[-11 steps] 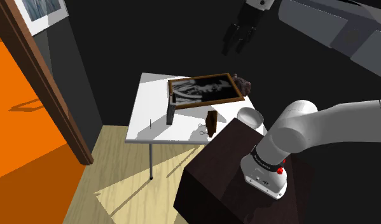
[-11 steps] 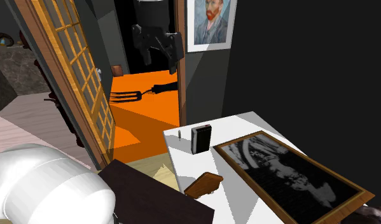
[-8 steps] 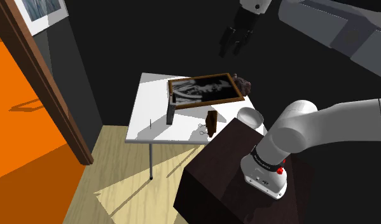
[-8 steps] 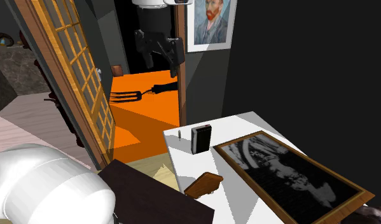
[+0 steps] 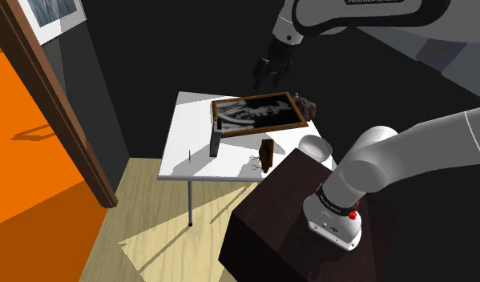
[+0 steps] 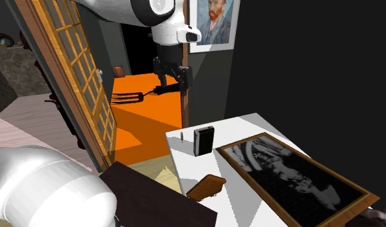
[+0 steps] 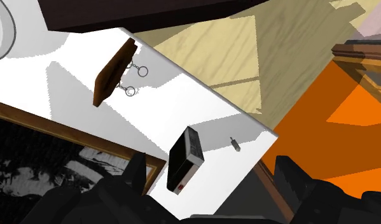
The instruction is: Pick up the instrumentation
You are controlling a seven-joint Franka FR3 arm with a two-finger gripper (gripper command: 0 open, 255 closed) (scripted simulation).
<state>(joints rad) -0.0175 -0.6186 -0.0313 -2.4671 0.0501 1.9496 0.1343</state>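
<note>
The instrumentation is a small dark box [image 5: 215, 144] [image 6: 203, 140] with a grey face, standing upright on the white table [image 5: 190, 120] near the framed picture's corner. In the wrist view the box [image 7: 186, 159] lies between and just beyond the two black fingers. My gripper [image 5: 268, 74] [image 6: 173, 80] [image 7: 211, 175] hangs high above the table's far side, well clear of the box. Its fingers stand apart, open, with nothing in them.
A framed dark picture [image 5: 258, 112] [image 7: 42, 153] lies flat on the table. A brown wooden key rack [image 5: 267, 155] [image 7: 112, 70] with rings, a tiny pin [image 7: 234, 144] and a white bowl [image 5: 315, 147] sit nearby. A wooden door [image 6: 69, 77] and an orange floor [image 5: 30, 160] lie beyond the table's edge.
The gripper has come down and moved toward the shoulder view's left, nearer the table's far side. More of the arm is now in both exterior views. The table's things are still.
</note>
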